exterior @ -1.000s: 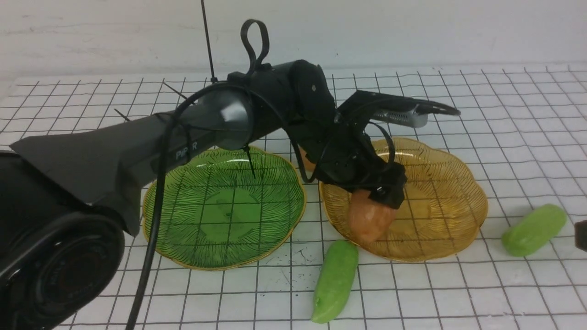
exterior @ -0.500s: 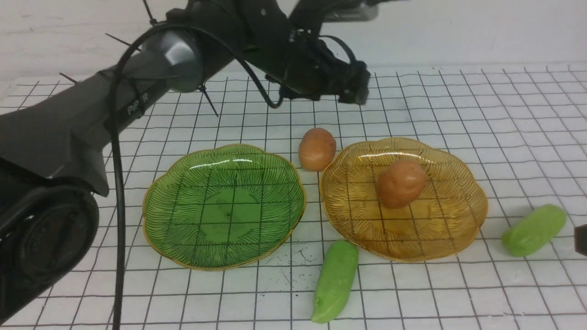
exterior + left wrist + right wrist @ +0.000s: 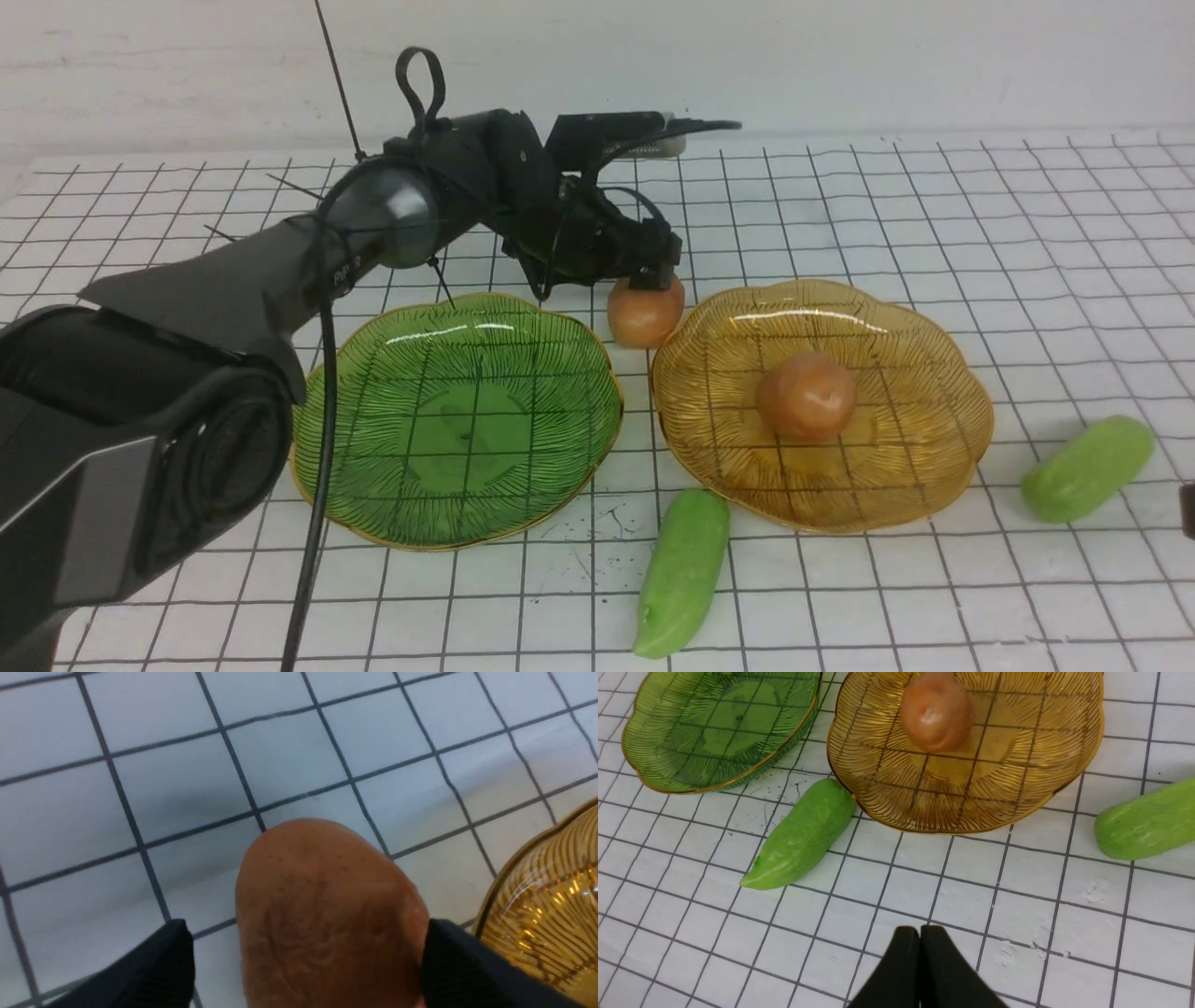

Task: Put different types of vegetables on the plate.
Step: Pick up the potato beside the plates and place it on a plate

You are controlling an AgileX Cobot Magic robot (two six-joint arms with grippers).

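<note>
Two potatoes: first potato (image 3: 806,396) resting mid amber plate (image 3: 920,448), right of centre; second potato (image 3: 644,315) on the gridded table (image 3: 1027,233) above the gap between amber plate and green plate (image 3: 448,439), straddled by the left gripper (image 3: 655,275), jaws wide, one finger (image 3: 460,961) at its side, nothing gripped. Two cucumbers on the table: near cucumber (image 3: 683,571) lower centre, other cucumber (image 3: 1088,468) far right. Right gripper (image 3: 920,961) pinched shut, empty.
</note>
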